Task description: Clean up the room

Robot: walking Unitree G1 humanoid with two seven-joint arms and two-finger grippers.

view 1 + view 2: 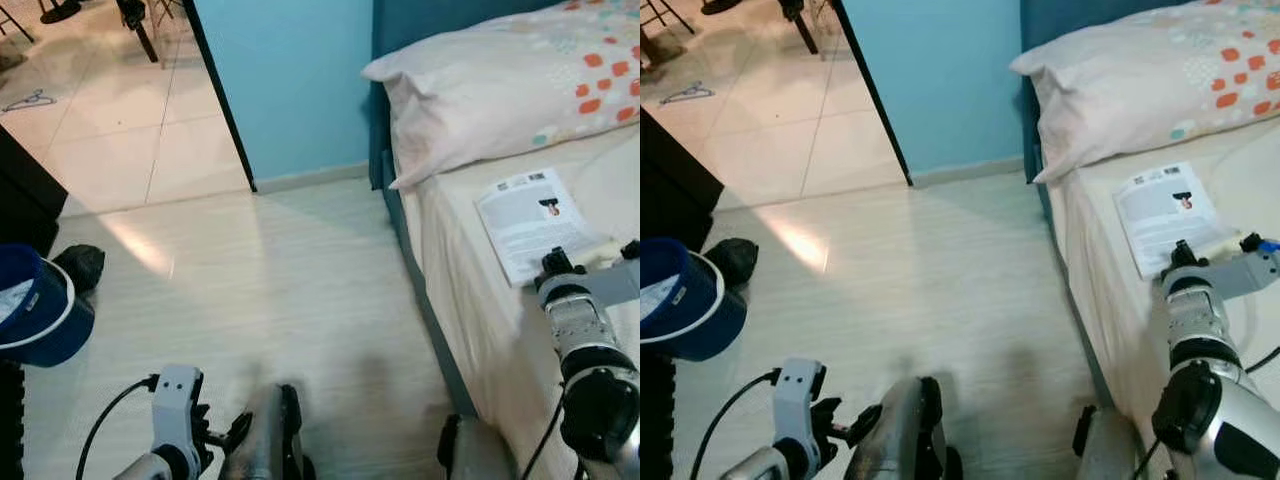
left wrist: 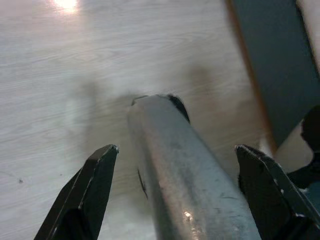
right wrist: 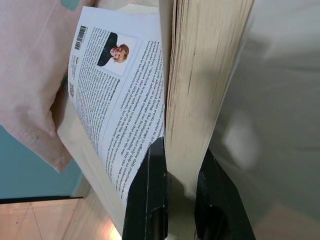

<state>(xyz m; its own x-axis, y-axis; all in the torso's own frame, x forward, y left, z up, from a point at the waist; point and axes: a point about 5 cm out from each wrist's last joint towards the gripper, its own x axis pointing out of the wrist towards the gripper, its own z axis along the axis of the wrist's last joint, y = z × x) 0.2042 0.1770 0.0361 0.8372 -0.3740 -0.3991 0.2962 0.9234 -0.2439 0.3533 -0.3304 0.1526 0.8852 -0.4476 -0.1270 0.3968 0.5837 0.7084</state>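
A paperback book (image 1: 530, 220) lies on the bed sheet (image 1: 470, 300) below the pillow, white back cover up. In the right wrist view my right gripper (image 3: 177, 175) is shut on the book (image 3: 200, 75), its black fingers (image 3: 150, 200) pinching the thick page block at the edge. My right arm (image 1: 580, 330) reaches over the mattress side to it. My left gripper (image 2: 182, 150) hangs open low over the wooden floor, its fingers (image 2: 95, 185) either side of my silver leg (image 2: 185, 170), holding nothing.
A large pillow (image 1: 500, 90) lies at the bed's head. The teal bed frame (image 1: 420, 280) runs along my right. A blue round object (image 1: 35, 310) and a dark lump (image 1: 80, 265) lie at the left by black furniture (image 1: 25, 190). A doorway opens onto tiles with a hanger (image 1: 30, 100).
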